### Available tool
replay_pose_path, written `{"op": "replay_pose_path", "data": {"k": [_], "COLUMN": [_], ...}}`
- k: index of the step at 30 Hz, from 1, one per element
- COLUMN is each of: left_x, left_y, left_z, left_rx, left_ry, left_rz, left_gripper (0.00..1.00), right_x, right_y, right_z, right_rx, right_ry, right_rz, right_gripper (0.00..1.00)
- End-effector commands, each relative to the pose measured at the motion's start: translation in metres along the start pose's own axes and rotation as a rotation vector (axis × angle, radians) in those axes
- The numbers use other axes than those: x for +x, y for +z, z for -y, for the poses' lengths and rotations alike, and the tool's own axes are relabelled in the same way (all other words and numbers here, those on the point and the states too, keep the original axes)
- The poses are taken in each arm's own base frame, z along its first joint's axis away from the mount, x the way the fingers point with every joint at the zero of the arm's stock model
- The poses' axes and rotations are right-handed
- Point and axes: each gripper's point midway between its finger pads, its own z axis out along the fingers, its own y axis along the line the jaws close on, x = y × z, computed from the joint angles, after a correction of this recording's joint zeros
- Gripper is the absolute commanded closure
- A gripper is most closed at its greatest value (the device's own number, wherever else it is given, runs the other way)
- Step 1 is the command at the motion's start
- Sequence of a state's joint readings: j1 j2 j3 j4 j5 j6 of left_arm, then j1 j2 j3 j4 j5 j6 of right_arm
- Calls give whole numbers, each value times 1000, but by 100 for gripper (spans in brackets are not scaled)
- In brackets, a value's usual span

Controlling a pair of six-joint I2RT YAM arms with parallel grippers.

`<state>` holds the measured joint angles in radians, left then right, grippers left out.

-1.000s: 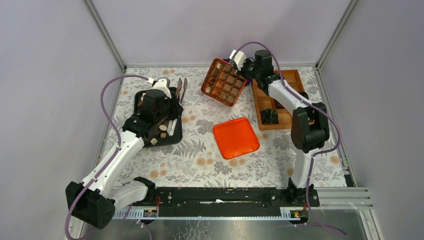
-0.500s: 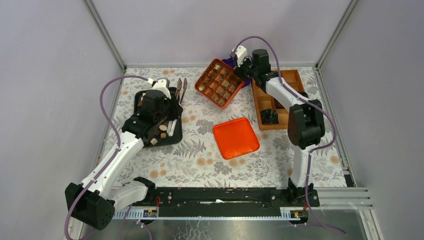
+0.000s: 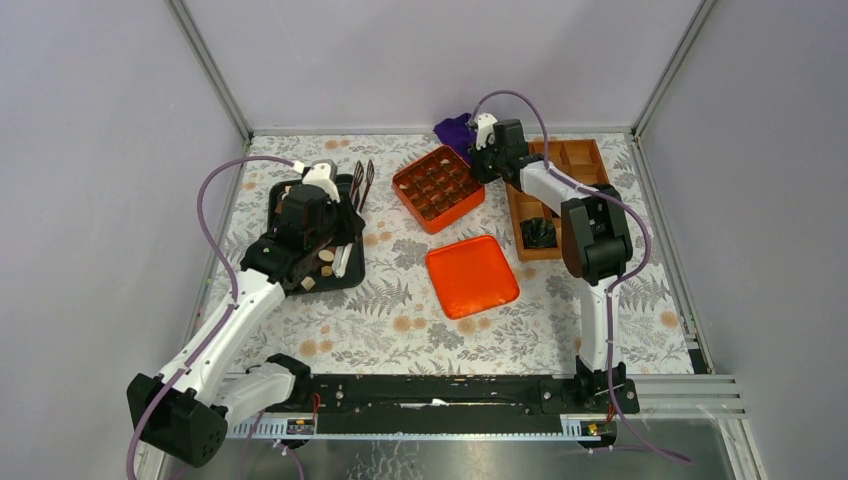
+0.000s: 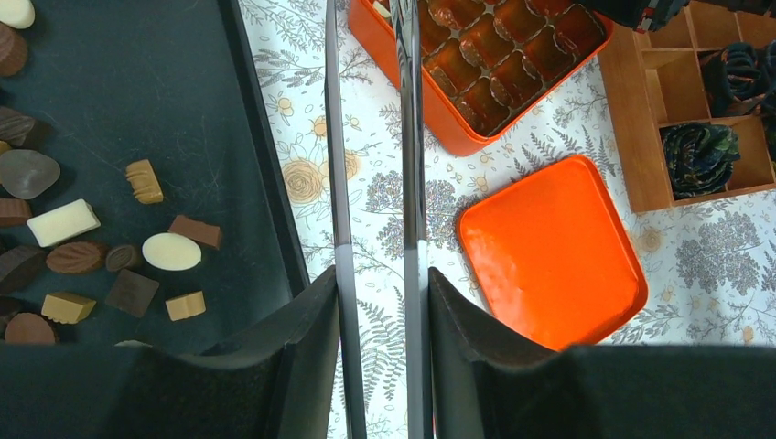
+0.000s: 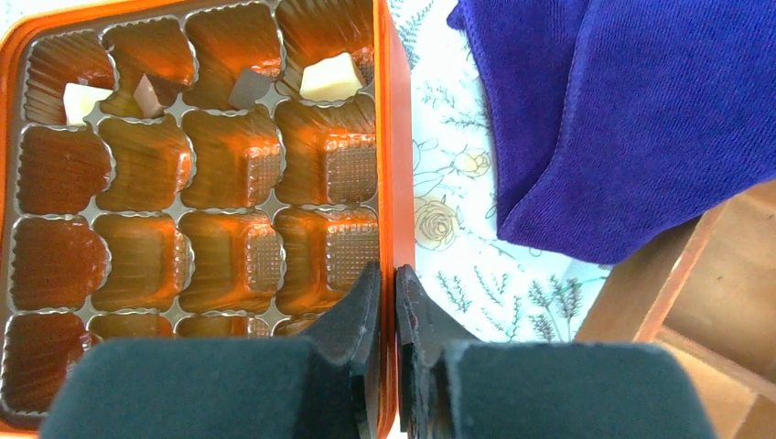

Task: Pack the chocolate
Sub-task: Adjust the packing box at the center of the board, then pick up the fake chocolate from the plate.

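Observation:
Several small dark, light brown and cream chocolates (image 4: 171, 251) lie loose on a black tray (image 3: 345, 277) at the left. My left gripper (image 4: 377, 279) hovers over the tray's right edge, shut on long metal tongs (image 4: 407, 137) that point toward the orange box. The orange box (image 3: 438, 187) with a gold cup insert rests flat on the table at the back. Its far row holds a few chocolates (image 5: 327, 77). My right gripper (image 5: 387, 274) is shut on the box's right wall (image 5: 384, 137), also seen from above (image 3: 478, 165).
The orange lid (image 3: 471, 275) lies flat mid-table. A wooden compartment box (image 3: 560, 200) at the right holds dark crinkled wrappers (image 4: 700, 151). A purple cloth (image 5: 595, 110) lies behind the orange box. Frame posts and walls ring the table.
My right gripper has lowered the orange box from a steep tilt to flat on the table, shifting it left and nearer. My left arm has barely moved.

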<state>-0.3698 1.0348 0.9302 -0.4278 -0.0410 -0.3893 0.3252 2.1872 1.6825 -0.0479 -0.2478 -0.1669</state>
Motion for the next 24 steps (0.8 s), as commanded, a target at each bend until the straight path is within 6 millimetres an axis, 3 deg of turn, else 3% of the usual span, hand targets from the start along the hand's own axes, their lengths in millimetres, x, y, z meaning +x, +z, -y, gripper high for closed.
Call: {"op": "replay_pose_path", "data": {"k": [1,6,13,19,24], "left_x": [-1,13,32,46,51], "left_y": [-3,-6,-12,-16,-14], "left_z": [1,-6,-16,-39,-57], "left_rx": [8,-24,-82,-194,-233], "left_ry": [-12,-21,-53,-79,-117], "left_rz": [-3,-73,-172,-274,-336], "left_gripper": [59,59,58,58,58], "right_x": [-28,-19,-31,-43,-21], "right_y": [-10,-21,-49,-104,-143], "right_z": [-13,-23,-26,-39,-53], "right_rx": [-25,-68,-150,-376,-423], "right_ry": [88,131,160,135,70], "right_rz": [81,51,57,47,43], "right_gripper": [89,75,56,41,34]}}
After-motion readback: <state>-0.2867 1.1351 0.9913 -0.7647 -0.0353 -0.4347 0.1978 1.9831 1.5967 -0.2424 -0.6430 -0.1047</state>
